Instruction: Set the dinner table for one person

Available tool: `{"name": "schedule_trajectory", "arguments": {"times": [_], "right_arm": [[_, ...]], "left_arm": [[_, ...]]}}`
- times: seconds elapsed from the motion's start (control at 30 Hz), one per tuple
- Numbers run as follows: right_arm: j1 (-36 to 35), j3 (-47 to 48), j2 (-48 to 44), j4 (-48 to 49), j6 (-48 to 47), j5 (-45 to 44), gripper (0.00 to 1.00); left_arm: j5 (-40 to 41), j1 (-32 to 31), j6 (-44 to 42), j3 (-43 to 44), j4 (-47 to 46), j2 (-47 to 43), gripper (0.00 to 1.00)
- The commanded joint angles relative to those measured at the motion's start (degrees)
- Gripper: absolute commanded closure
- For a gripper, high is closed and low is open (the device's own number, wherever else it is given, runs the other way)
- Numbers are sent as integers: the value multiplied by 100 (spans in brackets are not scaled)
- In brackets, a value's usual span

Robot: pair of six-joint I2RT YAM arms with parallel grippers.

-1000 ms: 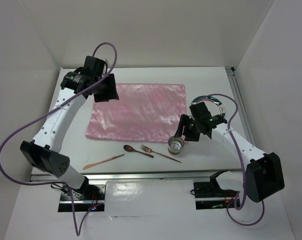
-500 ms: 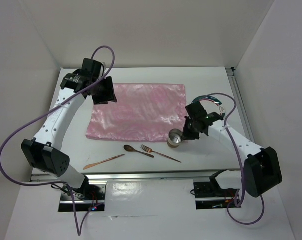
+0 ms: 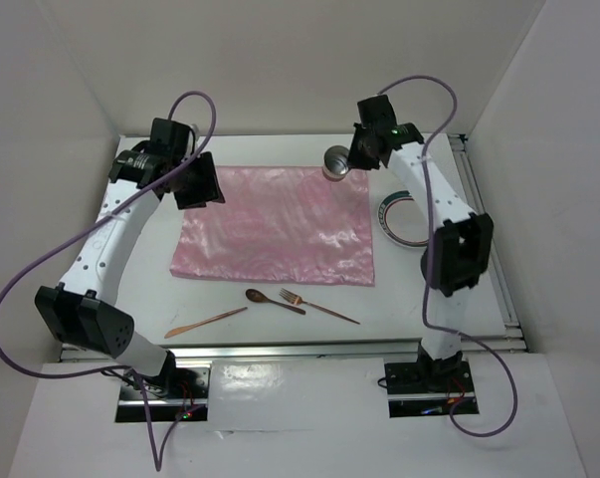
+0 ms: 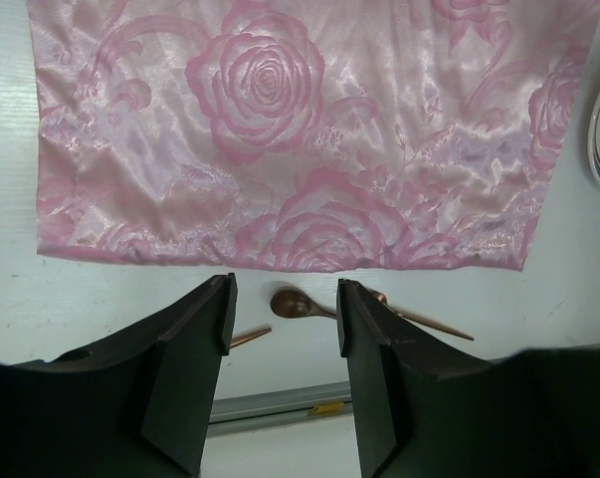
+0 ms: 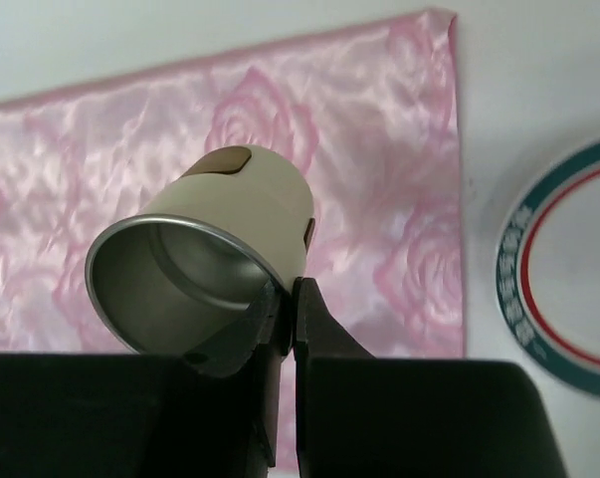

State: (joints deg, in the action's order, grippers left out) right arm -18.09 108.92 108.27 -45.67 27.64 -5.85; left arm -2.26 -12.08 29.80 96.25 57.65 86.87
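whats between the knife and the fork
The spoon lies between the knife and the fork, all three on the white table near its front edge. The top external view shows it.

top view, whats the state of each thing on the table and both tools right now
cup: empty, pinched at its rim, at the mat's far right corner
right tool: shut on the cup
left tool: open, holding nothing
mat: spread out, slightly rumpled
plate: flat on the dinner table, empty
spoon: lying loose near the mat's near edge
fork: lying beside the spoon
knife: lying loose, untouched
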Motion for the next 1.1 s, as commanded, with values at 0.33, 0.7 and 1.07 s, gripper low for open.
{"name": "schedule_trajectory", "arguments": {"times": [0.33,0.7,1.07], "right_arm": [[561,1755,2383,-12,-171,118,100],[780,1791,1998,32,-285,480,19],[2457,-3962,-2176,1595,171,1249,13]], "left_arm": [[-152,285,-264,-502,-87,-417,38],[-204,285,-264,-616,-201,-364,37],[-310,285,-317,-677,-368,-311,37]]}}
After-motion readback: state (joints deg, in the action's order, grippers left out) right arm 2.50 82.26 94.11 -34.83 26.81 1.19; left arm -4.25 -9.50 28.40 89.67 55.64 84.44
